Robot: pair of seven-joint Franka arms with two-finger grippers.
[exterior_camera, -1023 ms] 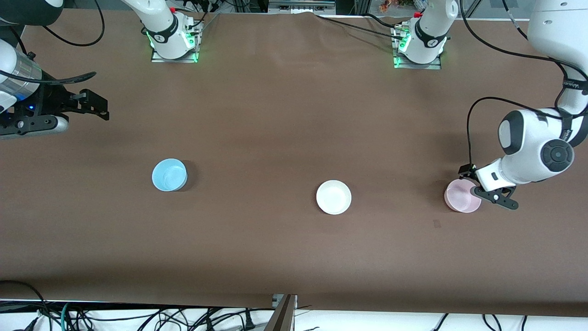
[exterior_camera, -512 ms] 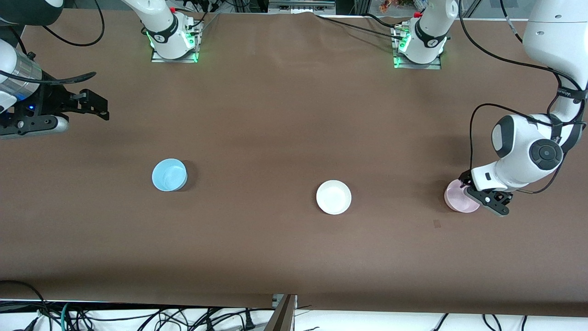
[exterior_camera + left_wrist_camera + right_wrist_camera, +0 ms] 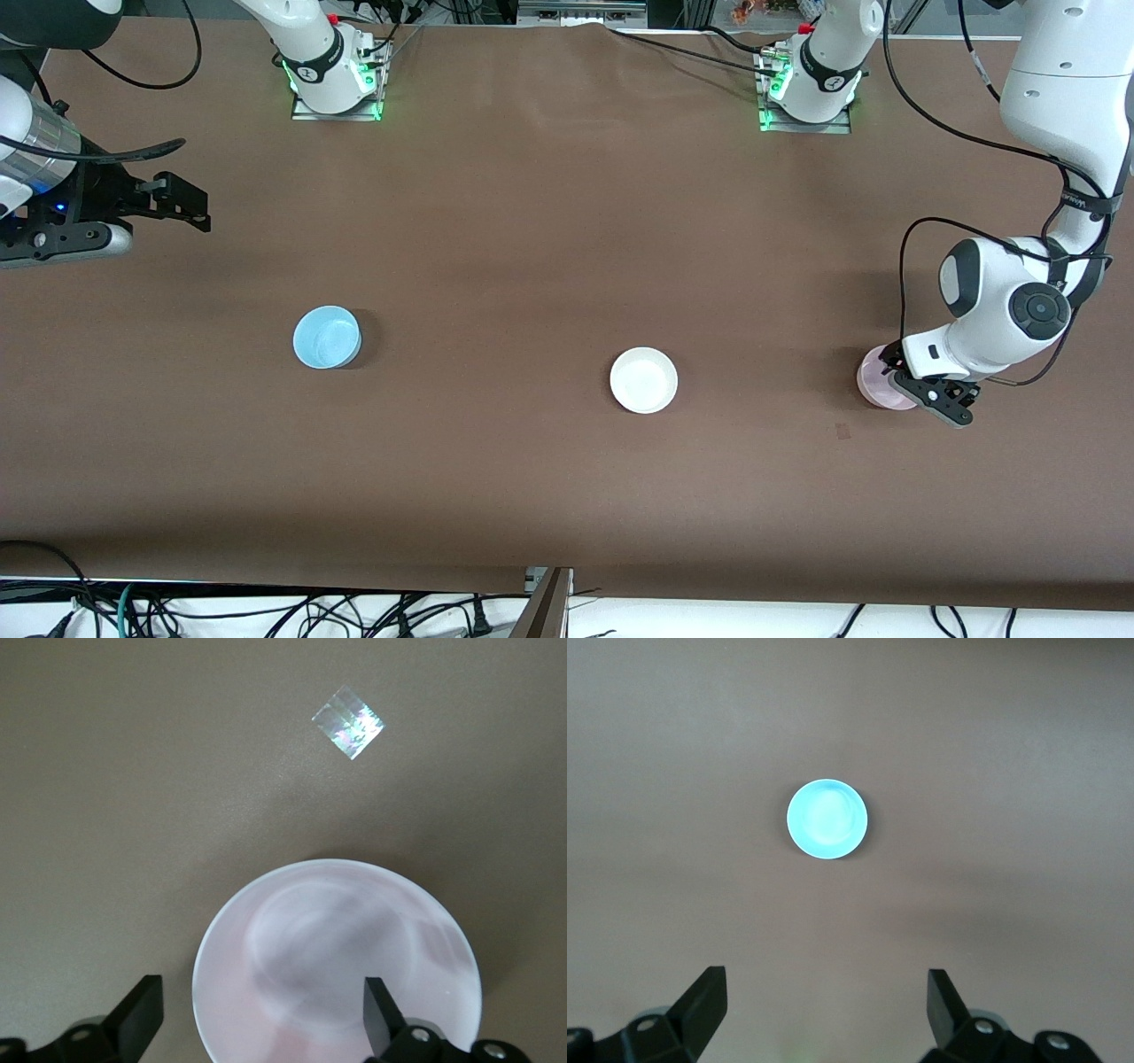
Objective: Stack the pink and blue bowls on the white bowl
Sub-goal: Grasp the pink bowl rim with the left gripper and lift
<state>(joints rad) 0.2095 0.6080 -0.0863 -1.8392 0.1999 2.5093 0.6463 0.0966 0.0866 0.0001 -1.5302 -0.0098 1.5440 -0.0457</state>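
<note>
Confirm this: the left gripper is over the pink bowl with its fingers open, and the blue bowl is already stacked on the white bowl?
Not stacked. The front view shows the blue bowl alone on the table, toward the right arm's end, apart from the white bowl. The left gripper is over the pink bowl, fingers open.

You'll find nothing here that can be read: no text, label, brand, number or sign shows legibly in any of the views
</note>
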